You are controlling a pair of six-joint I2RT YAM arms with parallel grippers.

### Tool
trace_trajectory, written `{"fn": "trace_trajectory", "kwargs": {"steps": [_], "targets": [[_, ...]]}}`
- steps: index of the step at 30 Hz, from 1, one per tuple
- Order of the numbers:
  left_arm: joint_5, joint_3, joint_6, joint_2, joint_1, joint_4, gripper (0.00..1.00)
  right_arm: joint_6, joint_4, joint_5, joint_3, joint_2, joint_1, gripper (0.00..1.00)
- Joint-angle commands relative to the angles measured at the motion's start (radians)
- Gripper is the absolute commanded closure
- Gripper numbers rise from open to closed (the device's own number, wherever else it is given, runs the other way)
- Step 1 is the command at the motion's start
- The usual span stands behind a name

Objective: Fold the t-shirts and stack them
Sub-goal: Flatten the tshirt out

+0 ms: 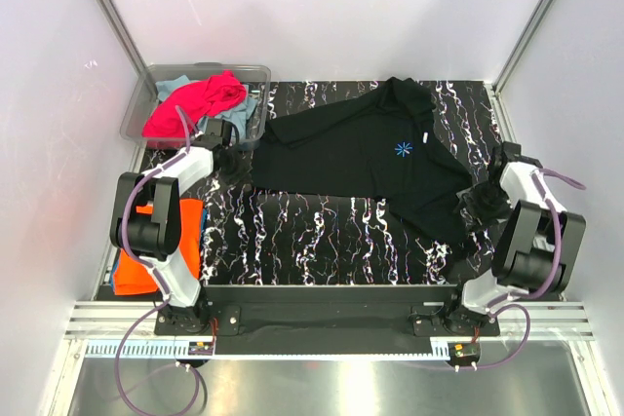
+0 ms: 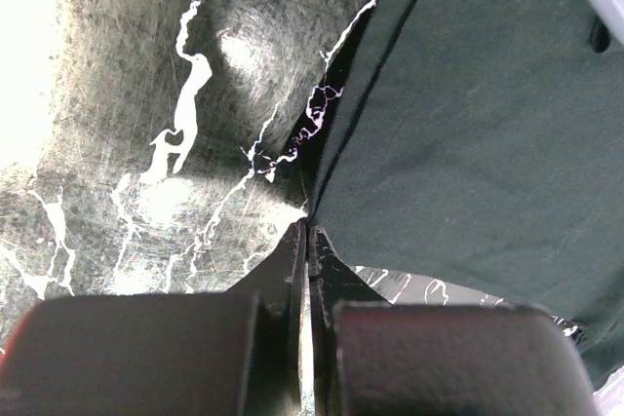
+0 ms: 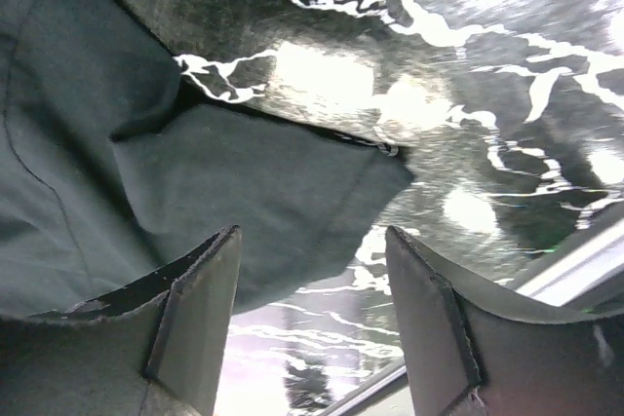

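Top external: pinches left hem of shirt (image 1: pixel 370 158) in closed left claw (image 2: pixel 307 236); hangs right claw (image 3: pixel 312 241) open just over right sleeve; runs lengthwise left-right on tabletop (image 1: pixel 322 231).

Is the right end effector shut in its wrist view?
No, the right end effector has its jaws wide apart above the black t-shirt sleeve.

Above the black t-shirt (image 3: pixel 146 172) sleeve, right gripper (image 3: pixel 312 241) jaws stand apart; marbled table (image 3: pixel 487 124) beneath.

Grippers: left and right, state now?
Left gripper: closed at the black t-shirt edge; whether cloth is pinched cannot be told.
Right gripper: open, empty, over the same shirt.
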Motion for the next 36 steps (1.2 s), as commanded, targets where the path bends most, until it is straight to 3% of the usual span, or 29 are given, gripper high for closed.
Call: {"fn": "trace_trajectory", "kwargs": {"steps": [1,7,25,32,33,34,36], "targets": [[0.005,-0.010,0.019,-0.022,0.007,0.015,1.00,-0.072,-0.045,0.101,-0.022,-0.053,0.000,0.31],[0.005,-0.008,0.025,-0.032,0.007,0.017,1.00,-0.075,-0.003,0.117,-0.048,-0.001,-0.020,0.41],[0.023,0.000,0.030,-0.016,0.011,0.012,1.00,-0.046,0.215,0.093,-0.172,0.102,-0.025,0.54],[0.034,-0.016,0.041,-0.030,0.013,0.006,1.00,-0.032,0.229,0.097,-0.161,0.079,-0.025,0.80],[0.038,-0.016,0.044,-0.033,0.013,0.004,1.00,-0.038,0.229,0.094,-0.152,0.071,-0.025,0.94],[0.038,-0.020,0.044,-0.039,0.013,0.004,1.00,-0.046,0.231,0.086,-0.146,0.064,-0.025,0.99],[0.041,-0.030,0.050,-0.059,0.013,0.003,1.00,-0.052,0.220,0.077,-0.120,0.042,-0.025,1.00]]}}
